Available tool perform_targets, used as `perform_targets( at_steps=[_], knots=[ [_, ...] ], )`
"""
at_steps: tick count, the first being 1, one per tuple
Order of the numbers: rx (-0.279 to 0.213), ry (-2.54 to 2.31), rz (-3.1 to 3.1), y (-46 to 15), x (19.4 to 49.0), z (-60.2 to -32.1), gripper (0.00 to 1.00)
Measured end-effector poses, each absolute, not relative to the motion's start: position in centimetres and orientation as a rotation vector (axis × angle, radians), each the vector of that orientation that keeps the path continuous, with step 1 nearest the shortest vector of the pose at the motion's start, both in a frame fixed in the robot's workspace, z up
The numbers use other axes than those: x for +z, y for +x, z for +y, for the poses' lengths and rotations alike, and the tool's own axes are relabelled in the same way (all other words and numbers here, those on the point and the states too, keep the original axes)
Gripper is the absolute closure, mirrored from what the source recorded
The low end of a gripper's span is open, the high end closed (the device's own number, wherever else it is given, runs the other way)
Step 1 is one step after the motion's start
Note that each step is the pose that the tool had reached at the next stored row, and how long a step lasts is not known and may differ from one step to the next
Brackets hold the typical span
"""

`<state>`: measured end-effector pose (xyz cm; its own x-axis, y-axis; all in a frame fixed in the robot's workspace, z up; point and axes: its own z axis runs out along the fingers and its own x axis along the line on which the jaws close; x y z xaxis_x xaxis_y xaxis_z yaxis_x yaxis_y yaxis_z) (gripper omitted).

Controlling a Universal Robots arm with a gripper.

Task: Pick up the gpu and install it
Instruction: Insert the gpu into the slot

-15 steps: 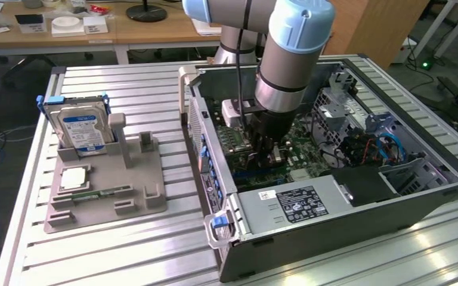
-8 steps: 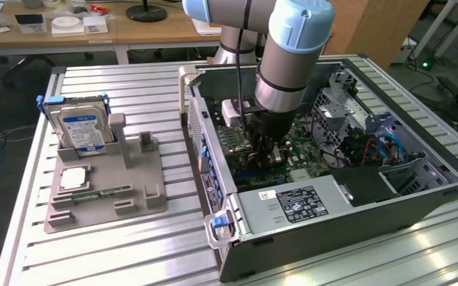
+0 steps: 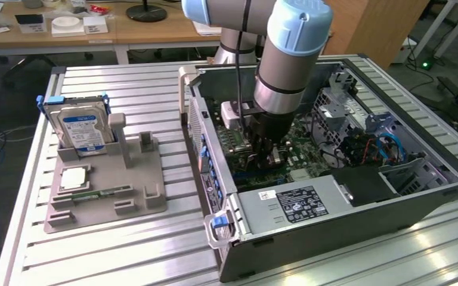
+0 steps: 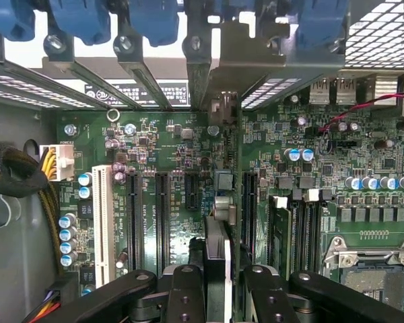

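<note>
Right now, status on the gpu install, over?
Gripper inside the computer case, fingers shut on the gpu. Gpu edge-on, upright over the motherboard, bracket end at the rear slot covers. Nothing blocking it.

Card on edge above the board

The gpu [image 4: 217, 235] is a thin dark card seen edge-on in the wrist view, standing upright over the green motherboard [image 4: 188, 175] with its silver end bracket [image 4: 223, 94] reaching up to the row of rear slot openings. It sits in line with the long black slots (whether it is fully seated cannot be told). In the exterior view it stands inside the open computer case [image 3: 420, 196].
</note>
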<state>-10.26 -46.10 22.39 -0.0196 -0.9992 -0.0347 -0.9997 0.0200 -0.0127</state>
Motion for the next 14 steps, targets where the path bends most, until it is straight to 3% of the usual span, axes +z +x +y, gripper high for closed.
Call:
perform_targets(
  at_steps=[14],
  knots=[
    [0.017,-2.175,2.214,-10.31,22.62,-46.1,0.73]
  ],
)
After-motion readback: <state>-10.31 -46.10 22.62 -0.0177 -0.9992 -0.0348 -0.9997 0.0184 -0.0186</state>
